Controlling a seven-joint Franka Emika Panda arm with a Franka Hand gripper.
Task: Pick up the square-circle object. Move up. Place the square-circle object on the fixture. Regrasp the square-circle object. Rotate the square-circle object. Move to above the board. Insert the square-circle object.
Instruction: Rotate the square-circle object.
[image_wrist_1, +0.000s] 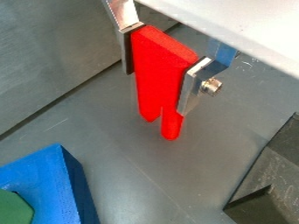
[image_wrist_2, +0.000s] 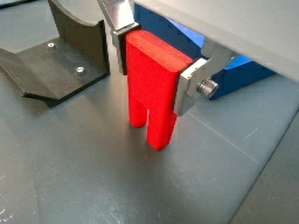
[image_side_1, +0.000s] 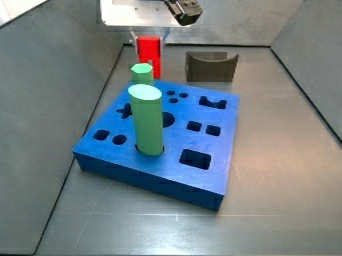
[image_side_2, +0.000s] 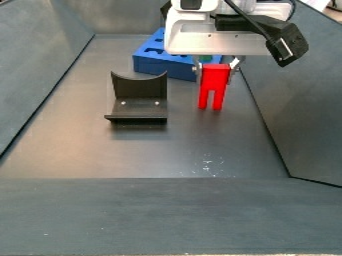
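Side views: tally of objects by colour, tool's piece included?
Red: 1, the square-circle object, upright in the tool beside the board
Green: 2 cylinders on the board
Blue: 1, the board
Dark: 1, the fixture
Total: 5

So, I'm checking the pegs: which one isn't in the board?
The red peg. The gripper holds it upright, prongs down, beside the fixture; both green cylinders, tall and short, stand in the blue board.
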